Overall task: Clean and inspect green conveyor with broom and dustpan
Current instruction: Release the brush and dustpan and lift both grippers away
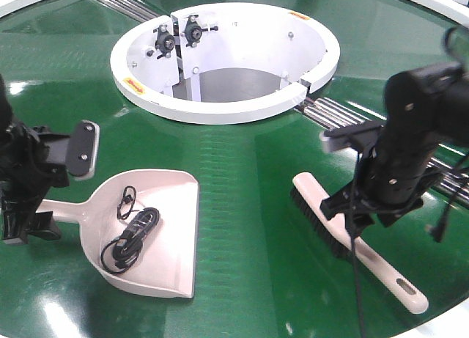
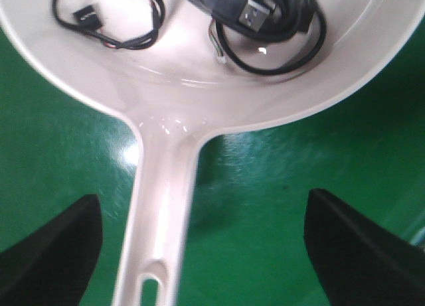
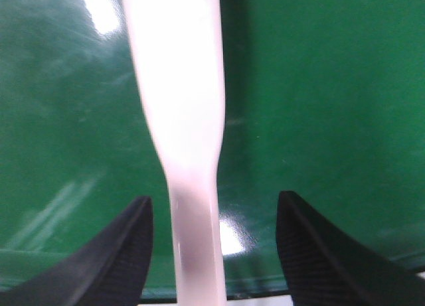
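The pale pink dustpan (image 1: 157, 228) lies flat on the green conveyor (image 1: 242, 206), holding black cables (image 1: 130, 239). Its handle (image 2: 163, 213) runs back between the wide-apart fingers of my left gripper (image 2: 199, 253), which is open and apart from it. The pink broom (image 1: 344, 239) lies on the belt at the right, black bristles facing left. My right gripper (image 3: 212, 253) hangs open over the broom's handle (image 3: 192, 186), one finger on each side, without touching it.
The white central ring housing (image 1: 227, 59) with black fittings stands behind both tools. Silver rollers (image 1: 344, 118) run from it toward the right. The belt's white outer rim (image 1: 440, 320) is close at the front right, near the broom's handle end.
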You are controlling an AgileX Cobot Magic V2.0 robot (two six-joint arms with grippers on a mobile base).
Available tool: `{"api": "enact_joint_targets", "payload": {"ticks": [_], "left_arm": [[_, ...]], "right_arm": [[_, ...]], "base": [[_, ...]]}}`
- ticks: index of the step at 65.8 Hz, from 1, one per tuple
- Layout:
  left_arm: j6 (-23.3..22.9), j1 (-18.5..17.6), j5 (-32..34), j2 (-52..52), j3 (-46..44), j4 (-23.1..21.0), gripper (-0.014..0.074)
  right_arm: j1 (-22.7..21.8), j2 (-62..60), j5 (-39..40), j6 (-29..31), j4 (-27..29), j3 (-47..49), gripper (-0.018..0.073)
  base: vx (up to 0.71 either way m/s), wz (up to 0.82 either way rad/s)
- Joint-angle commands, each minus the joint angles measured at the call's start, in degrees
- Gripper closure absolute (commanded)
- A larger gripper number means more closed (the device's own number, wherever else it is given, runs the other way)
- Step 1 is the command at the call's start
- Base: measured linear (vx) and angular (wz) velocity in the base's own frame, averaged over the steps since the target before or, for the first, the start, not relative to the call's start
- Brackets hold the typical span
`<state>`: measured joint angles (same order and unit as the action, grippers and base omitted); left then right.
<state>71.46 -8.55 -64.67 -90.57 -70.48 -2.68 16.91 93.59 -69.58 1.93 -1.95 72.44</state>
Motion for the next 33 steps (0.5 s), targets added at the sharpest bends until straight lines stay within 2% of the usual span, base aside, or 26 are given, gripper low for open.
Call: {"api": "enact_joint_targets", "payload": {"ticks": [1, 11, 17, 23, 30, 33], "left_arm": [[-7.2, -0.4, -1.2, 4.9, -1.7, -2.0, 0.0007], [-22.4, -0.4, -1.4, 9.5, -1.7, -2.0, 0.0007], [-29.6, -0.4, 0.2, 12.5, -1.7, -2.0, 0.0007], [-33.5, -0.4, 3.5, 16.0, -1.7, -2.0, 0.0007], [-34.4, -0.4, 8.0, 19.9, -1.7, -2.4, 0.0009], [-36.7, -0.4, 9.0, 21.9, -1.7, -2.5, 0.0011]], "right_arm": [[-0.3, -6.6, 2.3, 0.2, -0.8, 1.3, 0.0149], [-0.3, -13.9, 10.3, -0.8, -0.8, 1.3, 0.0149], [-0.3, -18.8, 14.7, -0.8, -0.7, 1.3, 0.0149], [-0.3, -23.2, 17.5, -0.8, -0.7, 1.1, 0.0149], [-0.3, -28.6, 22.1, -0.8, -1.4, -1.5, 0.0149], [-0.3, -31.0, 25.1, -0.6, -1.7, -3.5, 0.0149]], "base": [[0.00, 0.00], [0.00, 0.00], [0.00, 0.00], [0.00, 0.00], [0.00, 0.00], [0.00, 0.00]]}}
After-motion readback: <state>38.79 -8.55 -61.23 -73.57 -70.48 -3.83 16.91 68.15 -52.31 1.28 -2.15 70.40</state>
